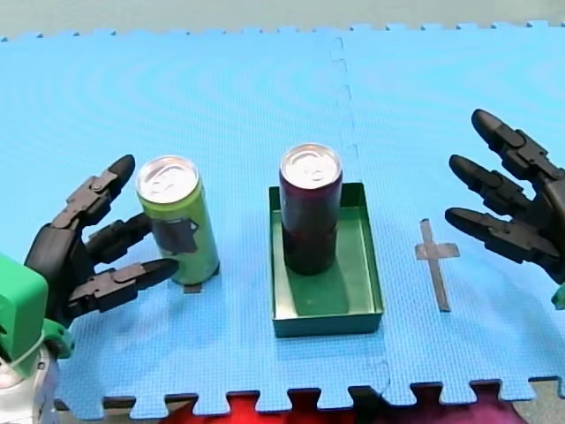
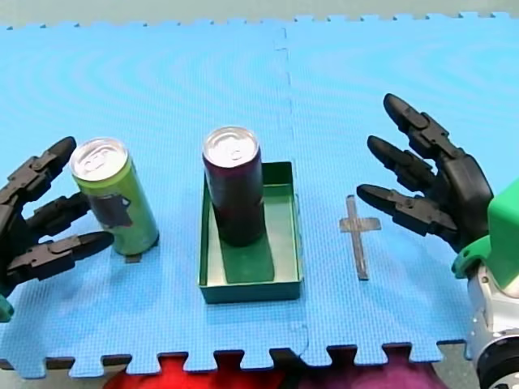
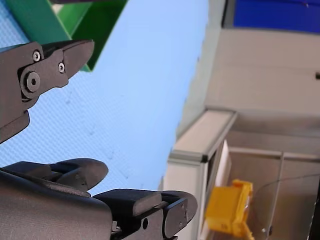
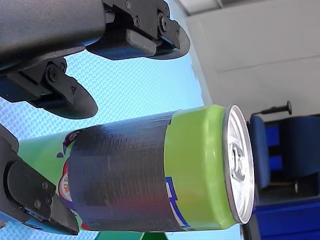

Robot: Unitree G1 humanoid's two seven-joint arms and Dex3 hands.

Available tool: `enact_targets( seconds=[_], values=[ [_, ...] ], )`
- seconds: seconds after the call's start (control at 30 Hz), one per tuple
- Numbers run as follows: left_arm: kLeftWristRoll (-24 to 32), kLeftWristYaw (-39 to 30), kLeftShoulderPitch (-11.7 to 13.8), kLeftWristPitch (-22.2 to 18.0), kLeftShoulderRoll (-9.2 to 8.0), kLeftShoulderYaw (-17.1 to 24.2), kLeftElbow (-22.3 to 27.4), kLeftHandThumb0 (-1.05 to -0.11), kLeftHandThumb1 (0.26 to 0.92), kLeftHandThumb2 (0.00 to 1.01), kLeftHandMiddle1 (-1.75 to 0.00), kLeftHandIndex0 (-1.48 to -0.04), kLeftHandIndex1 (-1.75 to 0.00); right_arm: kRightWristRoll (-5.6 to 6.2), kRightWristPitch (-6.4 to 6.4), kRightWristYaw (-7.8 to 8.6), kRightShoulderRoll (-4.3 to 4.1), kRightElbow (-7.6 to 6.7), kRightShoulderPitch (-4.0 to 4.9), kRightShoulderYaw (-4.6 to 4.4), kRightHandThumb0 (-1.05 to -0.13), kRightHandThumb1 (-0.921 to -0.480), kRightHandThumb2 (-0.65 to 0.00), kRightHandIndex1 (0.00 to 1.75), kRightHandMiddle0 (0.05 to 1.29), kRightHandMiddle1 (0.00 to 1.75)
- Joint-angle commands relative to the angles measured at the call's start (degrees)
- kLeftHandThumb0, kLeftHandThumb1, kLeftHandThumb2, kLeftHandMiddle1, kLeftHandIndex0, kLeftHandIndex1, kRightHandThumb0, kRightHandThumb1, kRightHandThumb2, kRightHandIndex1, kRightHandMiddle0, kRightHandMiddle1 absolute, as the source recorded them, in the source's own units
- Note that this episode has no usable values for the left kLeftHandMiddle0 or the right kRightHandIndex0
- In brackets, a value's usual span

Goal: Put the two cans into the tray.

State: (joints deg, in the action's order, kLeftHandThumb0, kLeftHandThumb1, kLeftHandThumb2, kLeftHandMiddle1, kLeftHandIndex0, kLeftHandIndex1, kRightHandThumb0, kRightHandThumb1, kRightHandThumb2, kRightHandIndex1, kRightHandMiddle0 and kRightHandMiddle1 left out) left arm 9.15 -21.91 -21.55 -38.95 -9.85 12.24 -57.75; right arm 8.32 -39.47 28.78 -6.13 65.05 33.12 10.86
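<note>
Green can (image 1: pixel 179 225) stands just beside the tray (image 1: pixel 340 296), with the left hand (image 1: pixel 88 252) wide around it, gripping nothing. Close mid-body, lift over the rim, and set it down clear of the maroon can (image 1: pixel 311 212). Right hand (image 1: pixel 512 203) is empty, off to the tray's right.

Test lab, likely. Blue interlocking foam mat (image 1: pixel 221 106) with tape cross (image 1: pixel 435 256) as surface; blue office chair (image 4: pixel 285 150), white cabinet (image 3: pixel 200 145), yellow box (image 3: pixel 230 210) beyond.

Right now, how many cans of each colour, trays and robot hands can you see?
Green can: 1
Dark purple can: 1
Green tray: 1
Robot hands: 2 (left hand by the green can, right hand out beside the tray)
Total: 5
</note>
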Motion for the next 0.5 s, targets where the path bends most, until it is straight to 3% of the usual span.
enact_targets(
  seconds=[0.0, 0.2, 0.47],
  values=[
    [-0.1, 0.2, 0.4, 0.6, -0.23, -0.2, 0.7, -0.785, 0.599, 0.00, 0.00, -0.25, 0.00, 0.07, 0.14, -0.27, -0.27, -0.32, -0.08, 0.05, -1.048, -0.808, -0.001, 0.00, 0.30, 0.00],
    [0.1, 0.2, 0.6, 1.4, -0.18, -0.3, 1.3, -0.780, 0.600, 0.00, 0.00, -0.24, 0.00, -0.51, 0.08, -1.43, -0.21, -0.65, -0.31, -0.35, -1.048, -0.818, -0.005, 0.00, 0.30, 0.00],
    [0.1, 0.1, 0.6, 1.8, -0.34, -0.4, 1.6, -0.790, 0.603, 0.00, 0.00, -0.23, 0.00, -0.75, -0.03, -1.73, -0.35, -0.55, -0.28, -0.57, -1.048, -0.825, -0.006, 0.01, 0.30, 0.00]
  ],
)
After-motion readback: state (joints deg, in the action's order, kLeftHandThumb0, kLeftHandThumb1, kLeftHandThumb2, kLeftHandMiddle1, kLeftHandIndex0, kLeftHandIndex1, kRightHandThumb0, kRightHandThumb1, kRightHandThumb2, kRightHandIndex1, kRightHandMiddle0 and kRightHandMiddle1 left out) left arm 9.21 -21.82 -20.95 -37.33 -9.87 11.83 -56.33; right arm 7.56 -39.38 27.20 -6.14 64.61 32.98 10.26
